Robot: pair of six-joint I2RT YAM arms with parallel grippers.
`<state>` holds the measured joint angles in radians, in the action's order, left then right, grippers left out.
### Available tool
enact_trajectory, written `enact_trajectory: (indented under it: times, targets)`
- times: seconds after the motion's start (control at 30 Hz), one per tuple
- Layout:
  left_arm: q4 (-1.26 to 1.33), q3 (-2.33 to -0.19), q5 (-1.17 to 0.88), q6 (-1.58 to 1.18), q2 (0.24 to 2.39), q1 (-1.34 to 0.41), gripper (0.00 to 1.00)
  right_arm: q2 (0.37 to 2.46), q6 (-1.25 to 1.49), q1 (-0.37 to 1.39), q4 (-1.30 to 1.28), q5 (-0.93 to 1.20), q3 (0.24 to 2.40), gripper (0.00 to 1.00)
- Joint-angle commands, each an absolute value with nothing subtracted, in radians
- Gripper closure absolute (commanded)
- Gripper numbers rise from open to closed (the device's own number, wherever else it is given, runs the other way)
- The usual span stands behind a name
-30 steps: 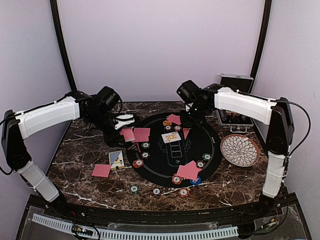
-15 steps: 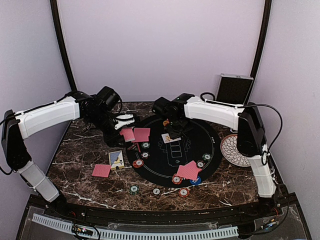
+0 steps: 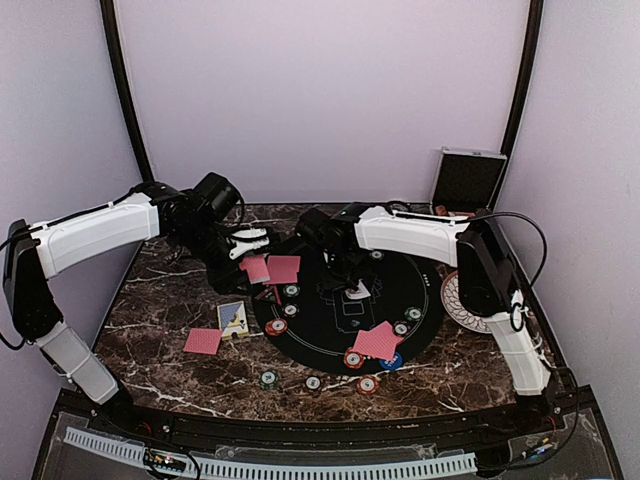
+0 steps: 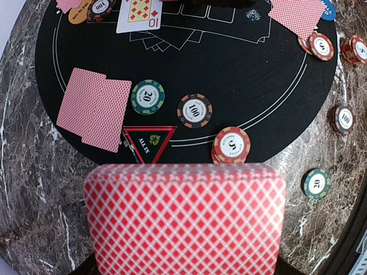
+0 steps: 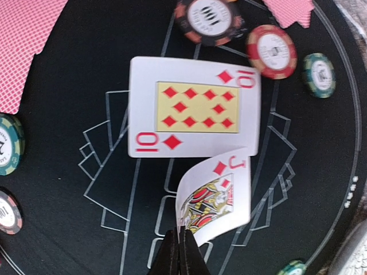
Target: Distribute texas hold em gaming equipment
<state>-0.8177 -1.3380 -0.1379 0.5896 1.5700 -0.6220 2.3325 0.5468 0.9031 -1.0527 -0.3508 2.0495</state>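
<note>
Swung leftward off the case side, the right gripper (image 5: 179, 247) is held over the middle of the mat (image 5: 74, 195), its fingers closed on a jack (image 5: 215, 197) pinched by the near edge. The ten (image 5: 195, 106) lies face-up just beyond, long axis crosswise. The deck (image 4: 186, 217) is clamped in the left gripper (image 3: 255, 243) by the mat's left rim.

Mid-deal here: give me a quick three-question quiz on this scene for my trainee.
1. True or false: the right gripper pinches the jack of diamonds.
2. Which card lies flat, face up, on the black mat? A ten of diamonds, B ace of spades, C king of hearts.
3. Fill in: the cards in the left gripper have ___ backs.
Key: 1 true; 2 A; 3 red.
</note>
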Motion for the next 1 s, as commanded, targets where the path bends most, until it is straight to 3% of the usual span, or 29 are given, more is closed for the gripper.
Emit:
enact_trajectory:
  times: [0.0,0.4,0.97]
  targets:
    - [-0.833,-1.353,-0.149,0.586,1.542,-0.619,1.0,2.35,0.573,0.913,-0.974,-0.22,2.05,0.94]
    - [-0.835,-1.349,-0.148,0.586,1.537,-0.619,1.0,2.289,0.611,0.875,-0.83,-0.028,1.981,0.62]
    - [-0.836,-1.344,-0.154,0.587,1.536,-0.62,1.0,1.958,0.71,0.6,-0.423,0.324,1.434,0.51]
